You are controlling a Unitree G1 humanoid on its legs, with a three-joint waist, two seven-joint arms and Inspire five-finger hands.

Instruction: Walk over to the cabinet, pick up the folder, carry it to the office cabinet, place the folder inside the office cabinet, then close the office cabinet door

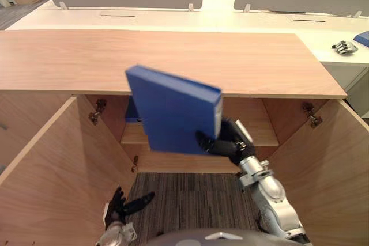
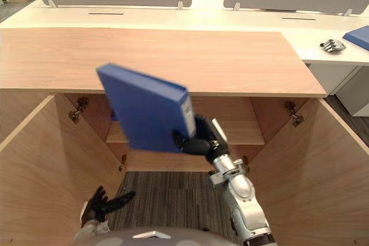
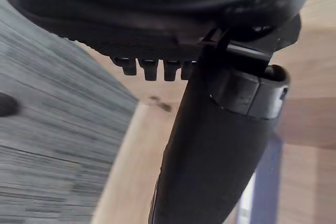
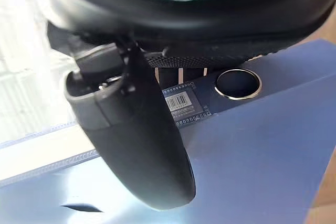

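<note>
Cabinet (image 1: pixel 173 61): both doors stand open, left door (image 1: pixel 52 171) and right door (image 1: pixel 328 165) swung out to either side of the opening. Inner shelf (image 1: pixel 253 136) is visible.

Folder (image 1: pixel 173 110): blue, held in the air just in front of the cabinet opening, about level with the cabinet's top. It is tilted, and its upper corner overlaps the cabinet's top edge. It is not inside the cabinet and touches no shelf.

Right hand (image 1: pixel 228 142): at the folder's lower corner on the spine side, clamped on it. The thumb (image 4: pixel 142 145) lies flat across the cover and the fingers curl round the spine.

Left hand (image 1: pixel 118 205): low beside the left door, above the carpet (image 1: pixel 190 200), with fingers extended and loose, holding nothing.

A second blue item (image 2: pixel 115 113) sits on the shelf, mostly hidden behind the folder.
</note>
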